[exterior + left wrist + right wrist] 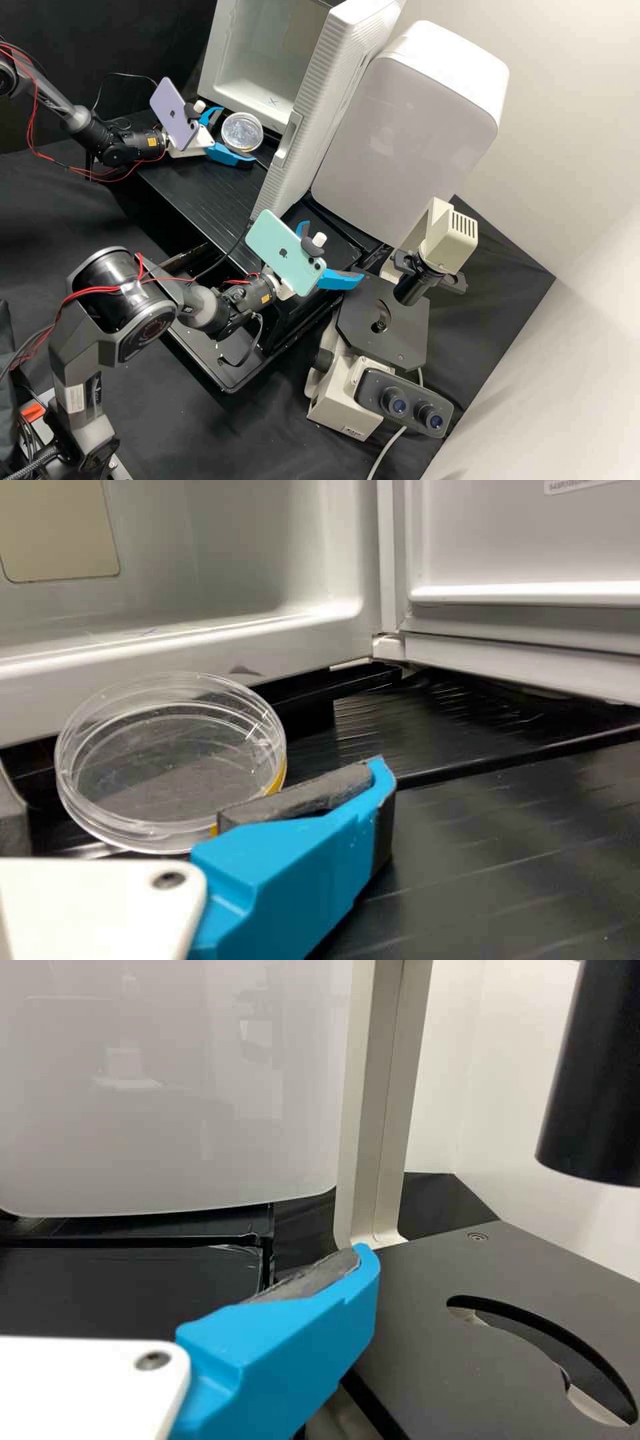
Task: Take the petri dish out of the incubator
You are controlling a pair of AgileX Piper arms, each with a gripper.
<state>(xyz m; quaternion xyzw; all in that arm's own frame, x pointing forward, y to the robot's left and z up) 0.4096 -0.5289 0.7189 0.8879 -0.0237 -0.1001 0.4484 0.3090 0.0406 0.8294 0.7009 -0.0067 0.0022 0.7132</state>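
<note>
The white, blue-fingered left gripper [235, 133] sits just before the open white box-shaped incubator [257, 90], jaws spread around the round clear plastic petri dish [243, 131], not clamping it. The dish rests on the black ribbed worktop [200, 193] just outside the incubator's sill, so the removal looks essentially done; only the arm's retreat seems left. Beside the incubator's open door, the right gripper [335, 248] hangs with jaws apart, empty.

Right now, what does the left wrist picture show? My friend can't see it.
A clear round petri dish lies on the black bench, just outside the open white incubator. A blue finger sits close beside the dish's edge, and the incubator's open door stands off to one side.
</note>
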